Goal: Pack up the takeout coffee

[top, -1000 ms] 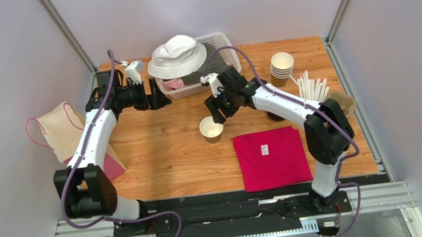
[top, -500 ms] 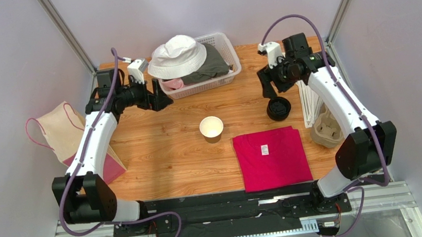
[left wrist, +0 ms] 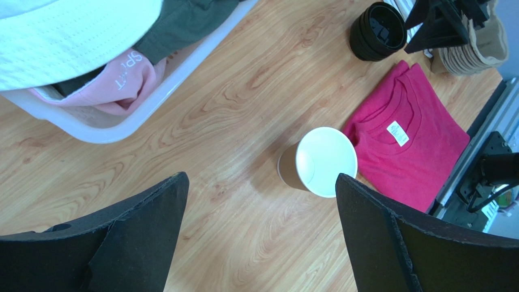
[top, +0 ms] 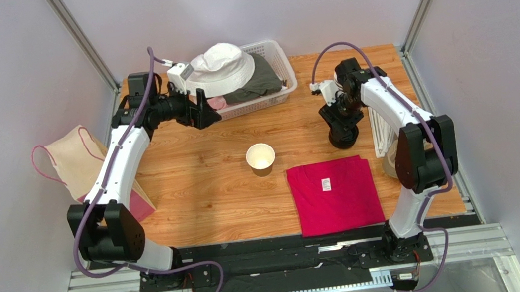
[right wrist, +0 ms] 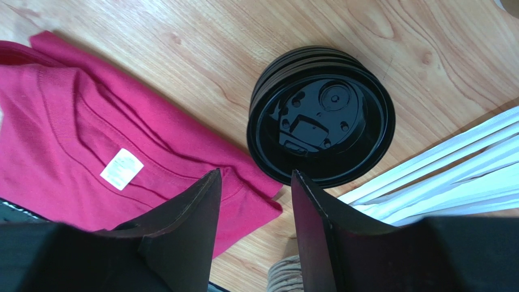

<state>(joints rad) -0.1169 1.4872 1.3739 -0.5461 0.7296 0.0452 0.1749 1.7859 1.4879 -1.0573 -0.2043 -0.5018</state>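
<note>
Midway across the wooden worktop (top: 194,192), a small tan paper cup (top: 261,158), lidless, is standing near a folded red T-shirt (top: 335,195). Right jaws are hovering parted, empty, over stacked black plastic lids (right wrist: 321,115); left jaws are gaping wide. Light and crushable, the cup is probably wanting a gentle sidewall grip.

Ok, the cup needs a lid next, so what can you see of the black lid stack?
The lid stack is several round, glossy black plastic lids nested, the top one showing moulded ridges and a round button. It sits flat on the wooden table, between the pink shirt and the white straws. The right pincer hangs over its edge, jaws apart.
</note>
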